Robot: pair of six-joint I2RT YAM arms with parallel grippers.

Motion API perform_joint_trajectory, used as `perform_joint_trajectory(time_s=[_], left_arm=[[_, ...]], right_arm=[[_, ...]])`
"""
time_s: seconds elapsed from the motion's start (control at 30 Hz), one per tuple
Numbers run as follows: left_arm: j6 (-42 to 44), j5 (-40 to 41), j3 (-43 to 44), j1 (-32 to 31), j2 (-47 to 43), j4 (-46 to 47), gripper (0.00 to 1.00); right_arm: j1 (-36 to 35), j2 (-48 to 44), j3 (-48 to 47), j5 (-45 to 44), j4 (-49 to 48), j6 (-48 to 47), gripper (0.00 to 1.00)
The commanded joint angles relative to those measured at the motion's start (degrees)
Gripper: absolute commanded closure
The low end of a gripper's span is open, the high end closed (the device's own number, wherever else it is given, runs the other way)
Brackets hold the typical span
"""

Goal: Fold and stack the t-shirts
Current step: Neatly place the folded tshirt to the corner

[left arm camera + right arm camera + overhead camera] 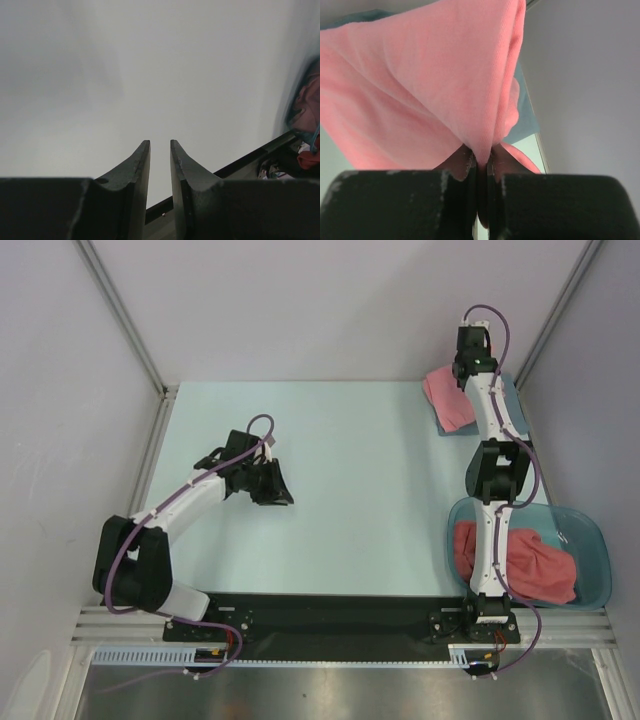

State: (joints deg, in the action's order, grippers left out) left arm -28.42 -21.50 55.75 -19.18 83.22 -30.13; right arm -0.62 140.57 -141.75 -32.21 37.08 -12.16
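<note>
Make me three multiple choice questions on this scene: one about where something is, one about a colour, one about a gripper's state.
1. Where is the teal tub?
A) near right corner of the table
B) far left corner
C) centre

2. What colour is the cloth under the t-shirt at the far right?
A) yellow
B) grey-blue
C) black

3. The right gripper is:
A) open over the tub
B) shut on nothing
C) shut on the t-shirt

Answers:
1 A, the top view shows it at the near right.
2 B, grey-blue edges show around the pink fabric.
3 C, the right wrist view shows pink fabric pinched in its jaws.
</note>
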Motion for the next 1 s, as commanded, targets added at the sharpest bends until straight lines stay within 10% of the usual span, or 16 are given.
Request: perform_joint_trajectory(time_s=[0.0,0.97], left_arm=[[0.2,-1.2,2.4,-0.3,0.3,1.3,0.73],[0.6,-1.6,3.4,-0.3,2.5,0.8,0.72]], right_arm=[[0.2,0.6,-0.6,-2.9,-2.5,1.5,1.0],[5.5,2.9,6.3,2.2,-8.9,3.2,1.0]])
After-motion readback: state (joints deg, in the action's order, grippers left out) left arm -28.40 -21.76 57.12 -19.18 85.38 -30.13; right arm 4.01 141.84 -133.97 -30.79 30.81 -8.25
